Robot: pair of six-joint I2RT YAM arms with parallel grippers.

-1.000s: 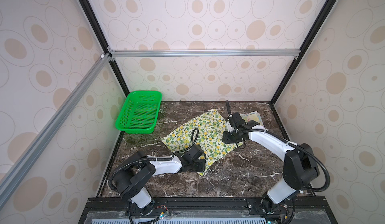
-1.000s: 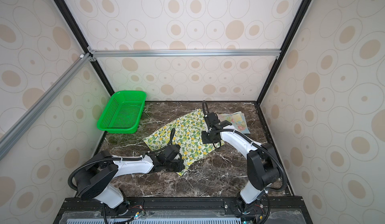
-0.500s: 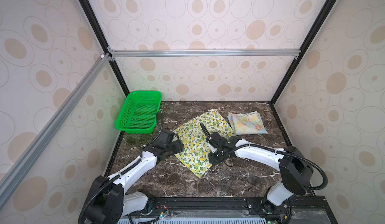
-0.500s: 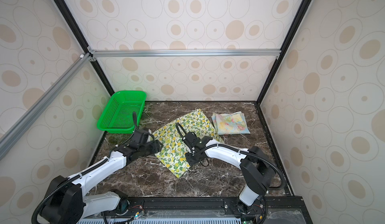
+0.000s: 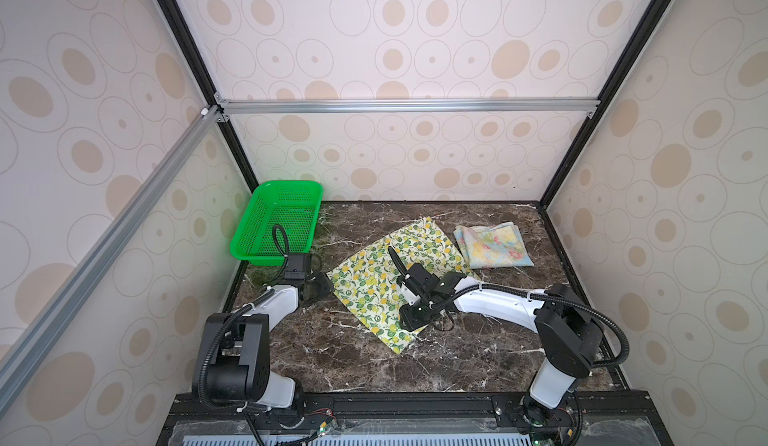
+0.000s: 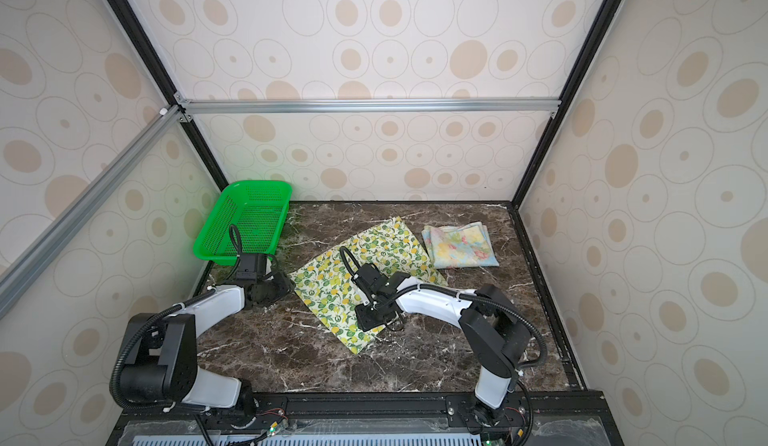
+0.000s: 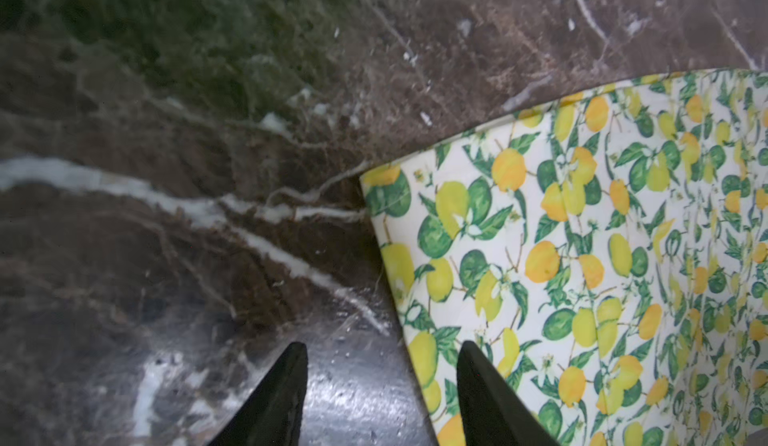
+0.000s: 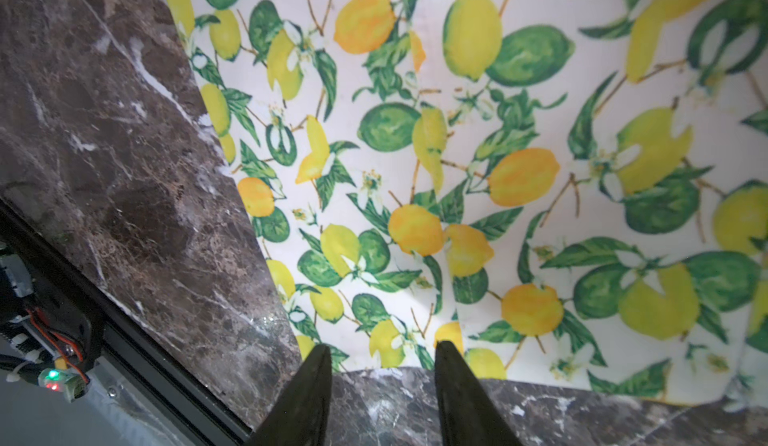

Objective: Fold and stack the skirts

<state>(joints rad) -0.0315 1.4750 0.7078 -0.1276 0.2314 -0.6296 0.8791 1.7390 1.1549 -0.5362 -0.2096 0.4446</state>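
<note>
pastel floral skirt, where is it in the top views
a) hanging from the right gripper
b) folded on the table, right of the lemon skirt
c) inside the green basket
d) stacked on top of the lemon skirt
b: the pastel floral skirt lies as a folded bundle on the marble table, to the right of the spread lemon skirt, and no cloth shows in the green basket.

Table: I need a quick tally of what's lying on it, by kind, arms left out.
Skirts: 2 (lemon skirt, spread flat; floral skirt, folded)
Baskets: 1 (green basket)
Total: 3
</note>
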